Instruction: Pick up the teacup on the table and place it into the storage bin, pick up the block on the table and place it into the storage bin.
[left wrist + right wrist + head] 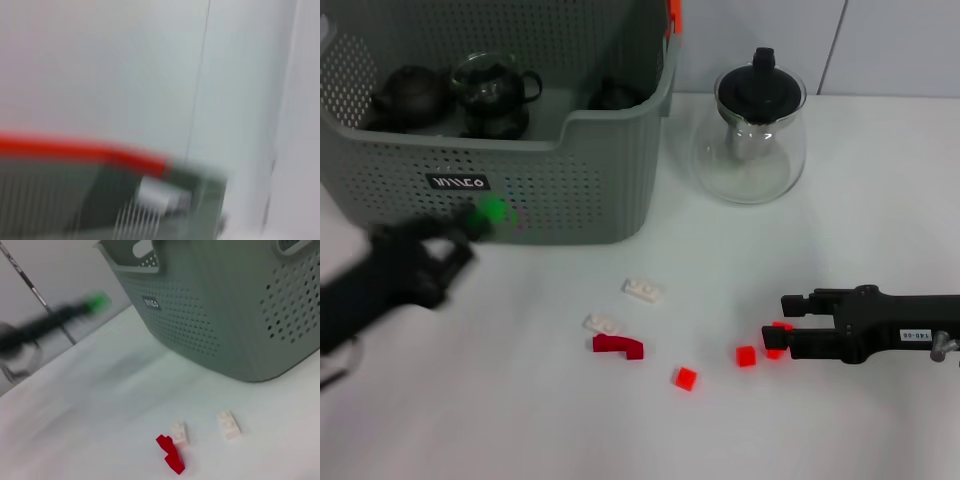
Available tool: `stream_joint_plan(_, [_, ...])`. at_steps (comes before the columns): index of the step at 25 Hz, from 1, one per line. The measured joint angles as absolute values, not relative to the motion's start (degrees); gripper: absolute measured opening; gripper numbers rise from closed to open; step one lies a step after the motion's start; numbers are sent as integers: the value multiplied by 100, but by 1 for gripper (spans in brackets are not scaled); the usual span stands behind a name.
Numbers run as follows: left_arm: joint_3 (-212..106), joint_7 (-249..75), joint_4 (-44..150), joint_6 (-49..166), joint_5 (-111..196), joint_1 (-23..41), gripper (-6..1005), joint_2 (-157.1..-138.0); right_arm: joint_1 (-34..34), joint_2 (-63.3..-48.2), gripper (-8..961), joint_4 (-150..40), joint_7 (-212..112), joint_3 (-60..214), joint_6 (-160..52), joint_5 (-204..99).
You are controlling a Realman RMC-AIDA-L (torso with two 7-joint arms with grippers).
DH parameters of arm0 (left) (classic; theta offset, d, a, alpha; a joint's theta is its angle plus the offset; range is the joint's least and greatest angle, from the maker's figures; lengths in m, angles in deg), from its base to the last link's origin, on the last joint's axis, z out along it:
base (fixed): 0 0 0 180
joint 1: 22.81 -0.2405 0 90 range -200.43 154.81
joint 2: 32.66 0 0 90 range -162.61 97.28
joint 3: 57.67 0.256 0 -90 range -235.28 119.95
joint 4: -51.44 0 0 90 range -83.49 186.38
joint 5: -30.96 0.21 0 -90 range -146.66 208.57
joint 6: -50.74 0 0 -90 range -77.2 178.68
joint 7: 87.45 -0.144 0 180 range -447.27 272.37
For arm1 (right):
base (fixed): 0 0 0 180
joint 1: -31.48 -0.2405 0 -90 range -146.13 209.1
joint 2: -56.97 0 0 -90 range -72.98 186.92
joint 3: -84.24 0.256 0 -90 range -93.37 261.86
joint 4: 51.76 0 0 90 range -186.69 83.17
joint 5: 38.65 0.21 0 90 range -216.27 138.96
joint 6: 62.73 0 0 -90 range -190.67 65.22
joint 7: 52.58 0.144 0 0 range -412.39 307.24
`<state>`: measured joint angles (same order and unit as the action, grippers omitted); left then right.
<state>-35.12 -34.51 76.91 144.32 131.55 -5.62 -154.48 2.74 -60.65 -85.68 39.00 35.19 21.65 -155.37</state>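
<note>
The grey-green storage bin [570,185] stands at the back left and also shows in the right wrist view [225,315]. Dark tea ware [412,95] and a glass pot [492,82] sit inside it; no teacup shows on the table. My left gripper [455,240], blurred, is in front of the bin's label, shut on a green block [492,211] held off the table; the block also shows in the right wrist view [98,302]. My right gripper [782,325] is low at the right, open, with a small red block [776,350] at its fingertips.
A clear glass teapot with a black lid [752,130] stands right of the bin. On the table lie two white blocks [643,290] [603,323], a dark red curved block [618,346] and two red cubes [685,378] [746,355]. The left wrist view shows a blurred orange-edged bin rim [75,150].
</note>
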Motion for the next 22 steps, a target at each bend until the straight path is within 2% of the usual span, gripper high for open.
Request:
stream_joint_plan(3, [-4110,-2538,8098,15541,13010,-540,211,-15281,275,-6063,737,-8560,3901,3516,2156,-15537])
stream_joint_plan(7, [-4839,-514,8725,16123,12675,-47,220,-15093,238,-6067,737,-8520,3901,3496,2132,-15538])
stream_joint_plan(10, [-4796,1089,9276,15490,12681,447,227,-14944,225,-6070,737,-8508,3900,3489,2135,-15537])
stream_joint_plan(17, [-3142,2637,9969,13282,13559,1196,242,-14622,222,-6080,737,-8507,3901,3505,2132,-15537])
stream_joint_plan(22, [-2529,3325,10091,12417,14545,1516,252,-14600,202,-6090,738,-8507,3901,3489,2129,-15538])
